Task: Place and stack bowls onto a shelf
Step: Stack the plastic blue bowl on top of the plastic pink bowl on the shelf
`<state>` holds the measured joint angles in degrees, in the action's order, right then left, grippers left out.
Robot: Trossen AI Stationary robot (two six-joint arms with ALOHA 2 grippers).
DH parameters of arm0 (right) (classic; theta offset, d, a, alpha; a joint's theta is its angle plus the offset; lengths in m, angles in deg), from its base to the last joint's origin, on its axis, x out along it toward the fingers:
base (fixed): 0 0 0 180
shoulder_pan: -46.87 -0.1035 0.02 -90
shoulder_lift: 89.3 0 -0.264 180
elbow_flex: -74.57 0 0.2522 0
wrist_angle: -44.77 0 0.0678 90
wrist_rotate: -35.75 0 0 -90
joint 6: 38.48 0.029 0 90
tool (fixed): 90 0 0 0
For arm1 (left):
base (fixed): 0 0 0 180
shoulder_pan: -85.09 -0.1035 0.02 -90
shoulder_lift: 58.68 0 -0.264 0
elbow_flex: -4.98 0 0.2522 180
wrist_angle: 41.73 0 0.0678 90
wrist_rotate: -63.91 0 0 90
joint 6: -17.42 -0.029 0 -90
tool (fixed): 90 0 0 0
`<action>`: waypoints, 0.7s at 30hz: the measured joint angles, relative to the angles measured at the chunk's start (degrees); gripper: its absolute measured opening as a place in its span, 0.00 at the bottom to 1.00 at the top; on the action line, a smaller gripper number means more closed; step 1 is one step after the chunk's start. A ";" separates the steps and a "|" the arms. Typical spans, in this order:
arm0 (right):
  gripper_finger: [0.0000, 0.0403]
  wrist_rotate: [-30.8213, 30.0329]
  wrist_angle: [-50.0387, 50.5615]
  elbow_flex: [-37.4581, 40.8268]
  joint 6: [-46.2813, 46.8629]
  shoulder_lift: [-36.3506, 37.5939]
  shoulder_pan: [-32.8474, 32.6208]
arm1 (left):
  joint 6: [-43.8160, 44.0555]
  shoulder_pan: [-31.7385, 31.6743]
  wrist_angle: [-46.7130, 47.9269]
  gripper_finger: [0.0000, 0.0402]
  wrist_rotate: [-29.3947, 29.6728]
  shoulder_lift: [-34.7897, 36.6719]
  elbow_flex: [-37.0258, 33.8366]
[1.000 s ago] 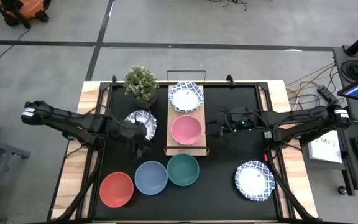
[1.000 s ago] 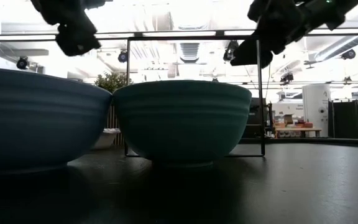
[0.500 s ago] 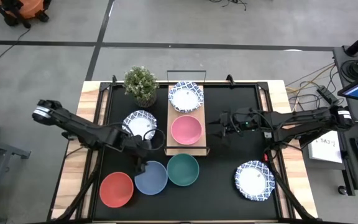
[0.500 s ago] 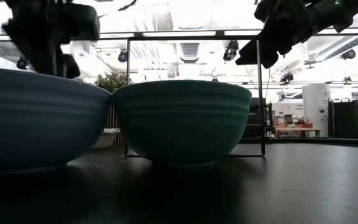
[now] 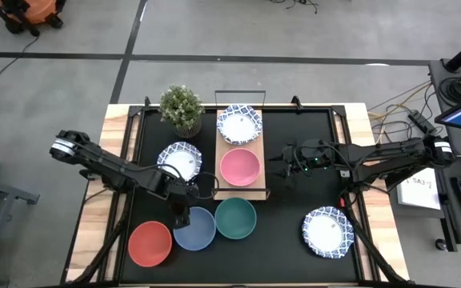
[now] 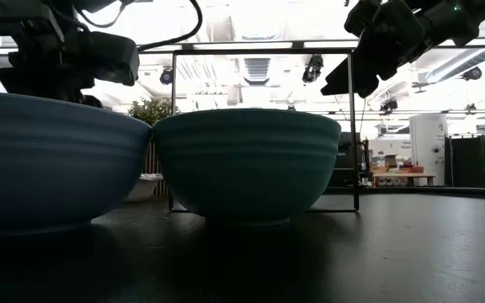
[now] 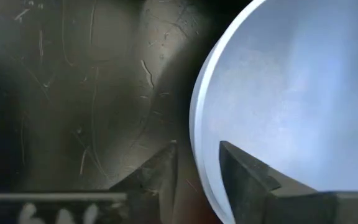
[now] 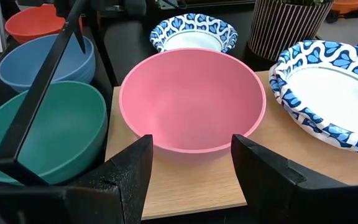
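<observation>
The left gripper (image 7: 197,168) straddled the rim of the plain blue round bowl (image 5: 194,228), fingers narrow (not yet clamped), near the light-brown wooden shelf (image 5: 239,189); next, closing and lifting. The right gripper (image 8: 191,162) waited wide beside it.

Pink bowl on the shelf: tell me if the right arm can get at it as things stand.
Probably yes. The right claw is open and faces the pink bowl on the shelf from beside it, nothing between them. The patterned bowl sits alongside, not across the approach; the shelf's black wire frame stands off to one side.
</observation>
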<state>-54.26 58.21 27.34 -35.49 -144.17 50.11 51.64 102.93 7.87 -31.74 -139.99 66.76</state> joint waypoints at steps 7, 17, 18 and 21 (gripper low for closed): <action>0.52 0.00 0.00 0.00 0.19 0.00 0.00 | -0.12 -0.04 1.42 0.02 -0.01 1.57 -0.03; 0.52 -0.02 -0.07 0.00 0.42 0.00 0.00 | -3.61 -1.29 3.38 0.00 0.86 10.16 3.61; 0.52 -0.02 -0.07 0.00 0.42 0.00 0.00 | -4.57 -1.68 3.54 0.00 1.09 11.20 4.70; 0.52 -0.02 -0.07 0.00 0.42 0.00 0.00 | -8.90 -3.05 3.68 0.00 1.30 14.45 8.81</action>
<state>-54.28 58.15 27.34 -35.08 -144.17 50.11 42.73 99.88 11.55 -30.43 -125.54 75.57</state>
